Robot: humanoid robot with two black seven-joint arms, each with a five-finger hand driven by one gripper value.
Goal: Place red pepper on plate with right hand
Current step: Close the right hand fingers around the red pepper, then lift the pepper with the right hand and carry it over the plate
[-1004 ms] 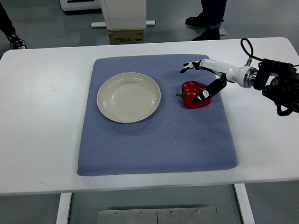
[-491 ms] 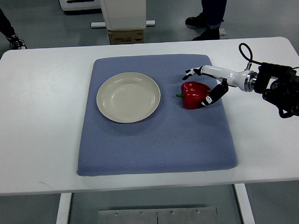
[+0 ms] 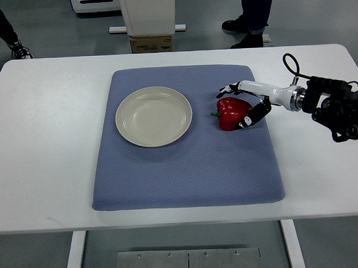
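A red pepper with a green stem lies on the blue mat, to the right of a round cream plate that holds nothing. My right hand reaches in from the right edge and is mostly open around the pepper: its fingers are just beyond the far side and the thumb is at the near right side. The pepper still rests on the mat. The left arm does not show.
The mat lies on a white table. My black forearm and cable sit over the table's right part. Beyond the far edge stand a white pedestal with a cardboard box and people's feet.
My right hand has drawn in and is still mostly open around the pepper, the fingers just beyond its far side. The pepper and the plate have stayed in place.
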